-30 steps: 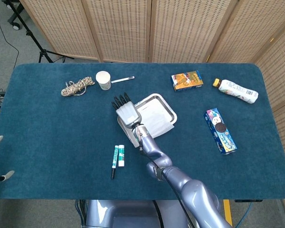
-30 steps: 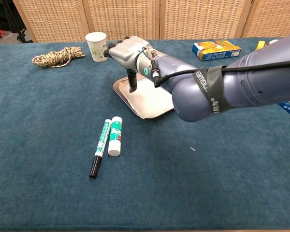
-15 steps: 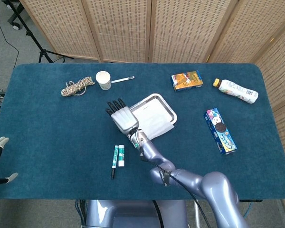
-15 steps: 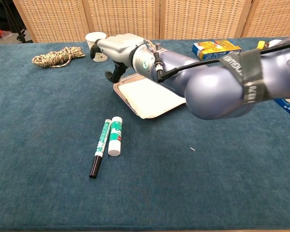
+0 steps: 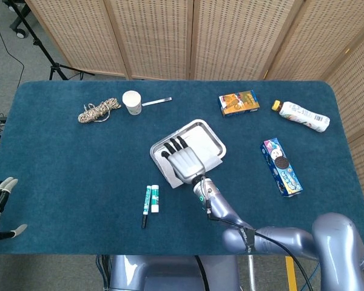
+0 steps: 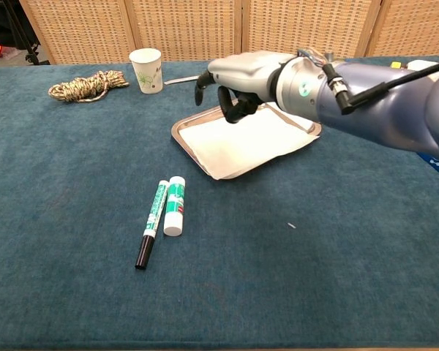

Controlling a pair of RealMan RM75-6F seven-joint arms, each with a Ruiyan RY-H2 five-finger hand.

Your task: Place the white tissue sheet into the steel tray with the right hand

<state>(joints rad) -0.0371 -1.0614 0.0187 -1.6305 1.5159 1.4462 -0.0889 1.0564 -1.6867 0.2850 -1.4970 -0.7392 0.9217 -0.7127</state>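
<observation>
Chest view: the white tissue sheet (image 6: 241,142) is being seen lying in the rectangular steel tray (image 6: 181,129), its 5 o'clock edge overhanging; the right hand (image 6: 238,80), apparently empty with fingers loosely curled, is hovering above.

Head cam high, looks down; chest cam low, closer; both share tray (image 5: 215,138).

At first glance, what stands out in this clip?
The right hand hangs over the steel tray at mid-table, holding nothing. The white tissue sheet lies in the tray, one corner spilling over the near rim. Left of it, a marker and glue stick lie side by side.
</observation>
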